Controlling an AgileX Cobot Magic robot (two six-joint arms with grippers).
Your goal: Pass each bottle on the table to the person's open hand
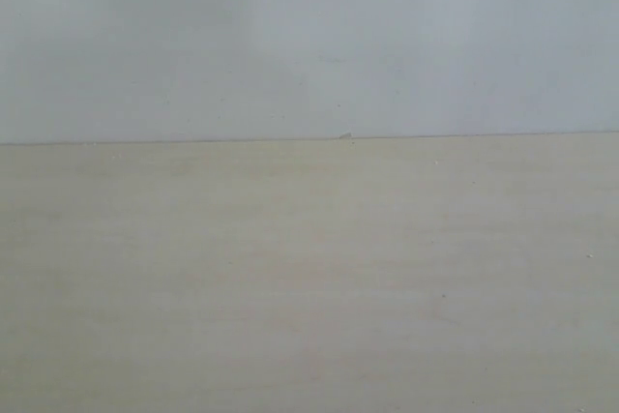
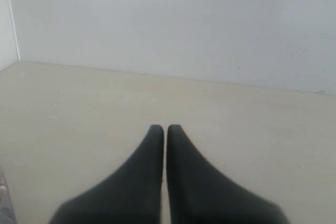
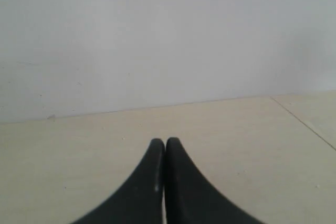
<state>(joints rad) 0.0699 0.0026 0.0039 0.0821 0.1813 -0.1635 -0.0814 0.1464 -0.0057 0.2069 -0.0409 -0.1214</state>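
Part of a bottle shows at the lower left edge of the left wrist view, and no hand is visible. The pale beige wood-grain table point(image 1: 309, 278) fills the lower part of the exterior view, with neither arm in that picture. My left gripper point(image 2: 165, 128) is shut, its black fingers pressed together with nothing between them, above bare tabletop point(image 2: 79, 108). My right gripper point(image 3: 165, 141) is shut too, empty, over bare table point(image 3: 247, 129).
A plain grey-white wall point(image 1: 309, 45) runs along the table's far edge. A small dark chip point(image 1: 345, 135) lies at that edge. A wall corner point(image 2: 13, 24) shows in the left wrist view. A seam point(image 3: 302, 121) crosses the surface in the right wrist view.
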